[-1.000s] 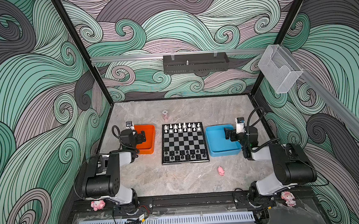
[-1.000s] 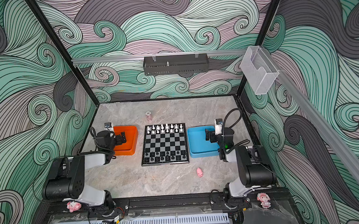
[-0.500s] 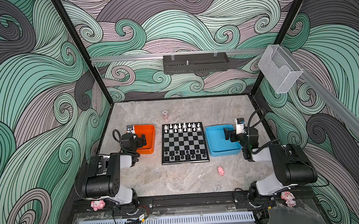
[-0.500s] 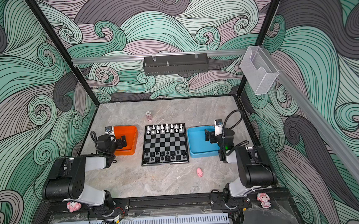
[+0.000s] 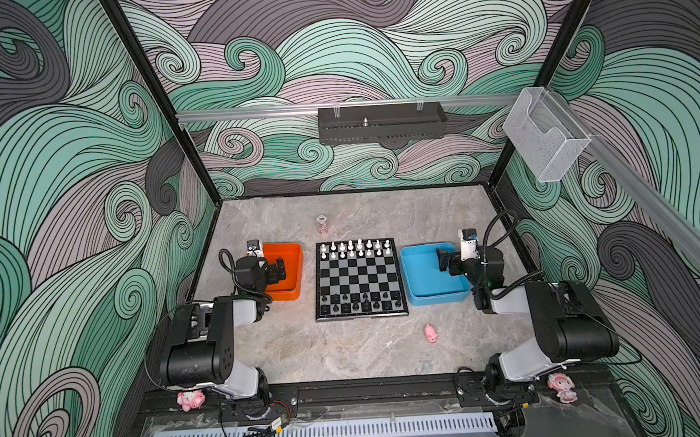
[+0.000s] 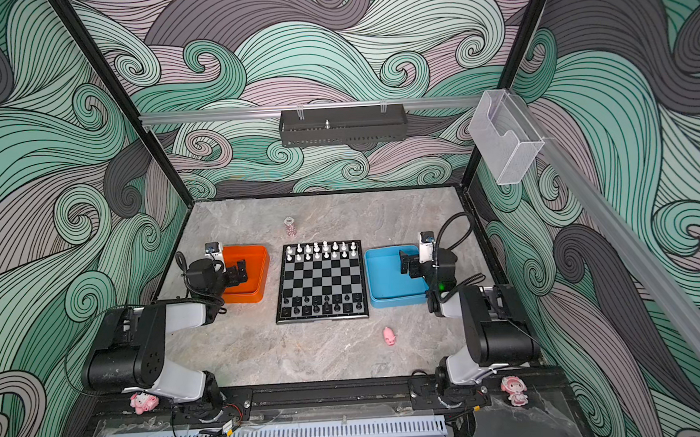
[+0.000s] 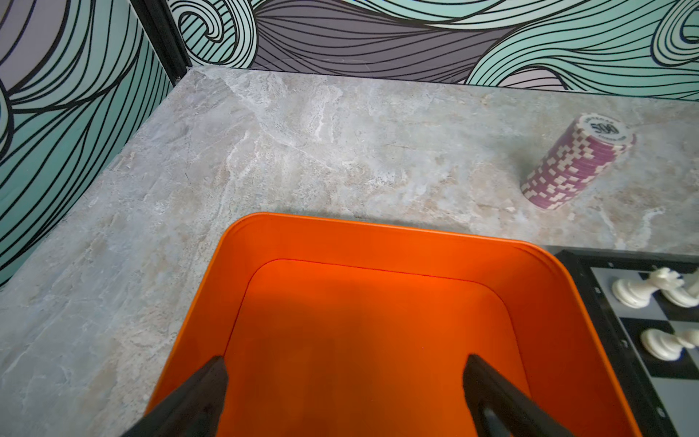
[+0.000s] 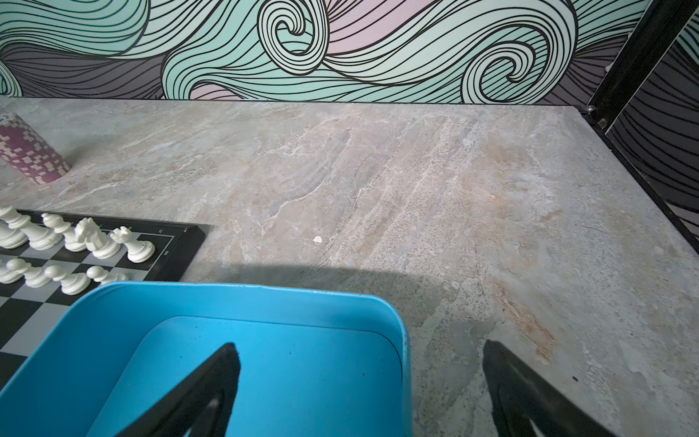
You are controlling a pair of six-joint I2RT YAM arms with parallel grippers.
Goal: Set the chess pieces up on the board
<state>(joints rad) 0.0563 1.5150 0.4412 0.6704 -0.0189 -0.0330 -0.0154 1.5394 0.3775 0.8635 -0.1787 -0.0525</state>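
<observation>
The board (image 5: 359, 275) (image 6: 320, 277) lies mid-table between two trays. White chess pieces (image 5: 356, 248) (image 8: 96, 238) fill its two far rows, and black chess pieces (image 5: 359, 303) fill its two near rows. My left gripper (image 5: 278, 269) (image 7: 344, 363) hangs open over the empty orange tray (image 7: 378, 229), with nothing between its fingers. My right gripper (image 5: 442, 259) (image 8: 361, 348) is open and empty. It straddles the outer wall of the empty blue tray (image 8: 264, 293): one finger is above the tray floor and the other above the table.
A purple poker-chip stack (image 5: 322, 224) (image 7: 575, 162) stands behind the board's far left corner. A pink pig figurine (image 5: 430, 333) lies on the table near the board's front right. Patterned walls close in the left, right and back.
My left gripper has shifted slightly over the orange tray and stays open. The right arm has not moved.
</observation>
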